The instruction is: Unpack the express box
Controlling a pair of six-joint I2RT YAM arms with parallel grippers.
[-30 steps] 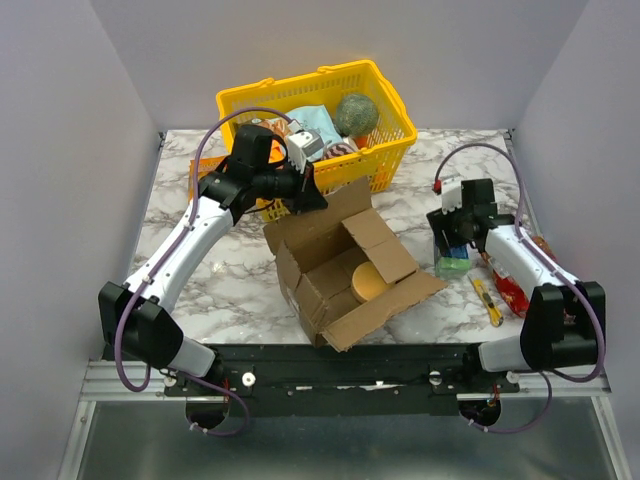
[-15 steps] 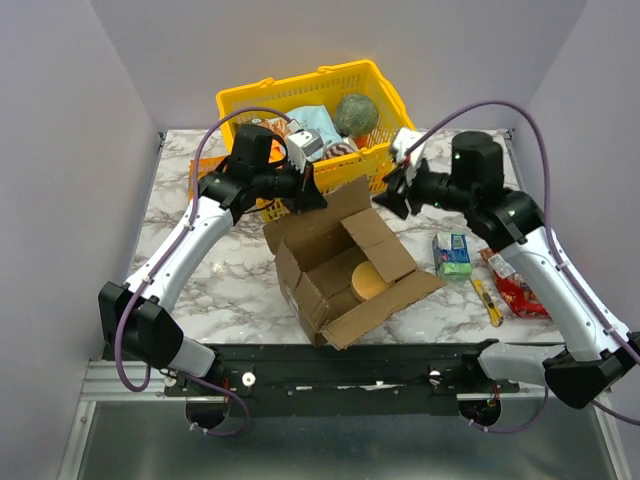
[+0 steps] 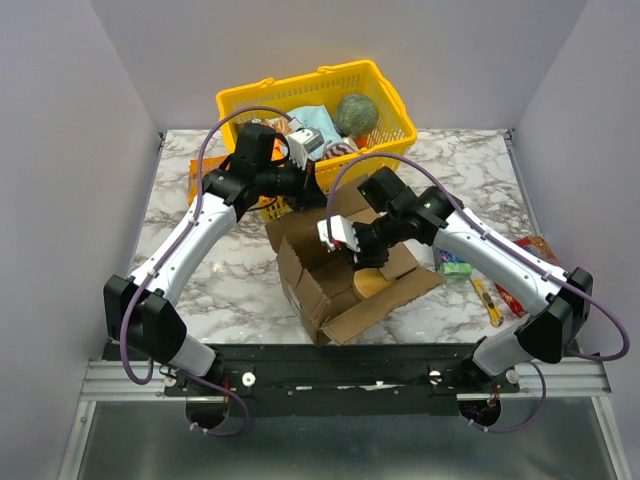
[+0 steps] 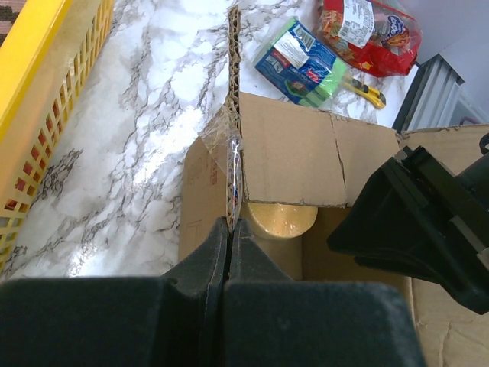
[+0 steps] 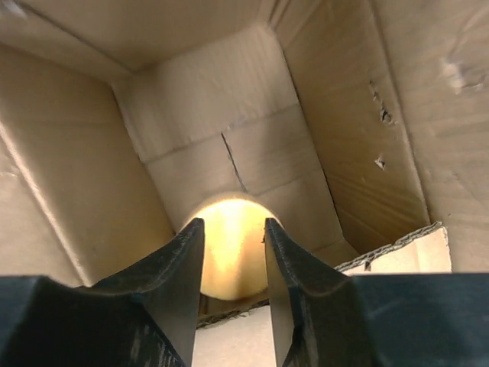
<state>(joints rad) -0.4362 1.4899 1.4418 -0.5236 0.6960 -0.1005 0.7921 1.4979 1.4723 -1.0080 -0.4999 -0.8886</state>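
The express box (image 3: 385, 305), a brown cardboard carton, stands open in the middle of the table. A yellow round tub (image 3: 372, 284) lies inside it. My left gripper (image 3: 306, 196) is shut on the upright back flap's edge; the wrist view shows the cardboard (image 4: 290, 157) pinched between the closed fingers (image 4: 230, 223), with the tub (image 4: 279, 220) below. My right gripper (image 3: 350, 250) is open and reaches down into the box. In its wrist view the fingers (image 5: 233, 225) stand either side of the tub (image 5: 229, 264), above it and apart from it, with the box walls (image 5: 206, 115) around.
A yellow plastic basket (image 3: 392, 112) with several items stands behind the box. A green-blue packet (image 3: 455, 266), a yellow cutter (image 3: 488, 300) and a red snack bag (image 3: 522, 292) lie on the marble to the right. An orange box (image 3: 198, 186) sits under the left arm.
My right arm has swung up from the table's right side, away from the green-blue packet, to over the box. The left gripper has stayed on the flap.
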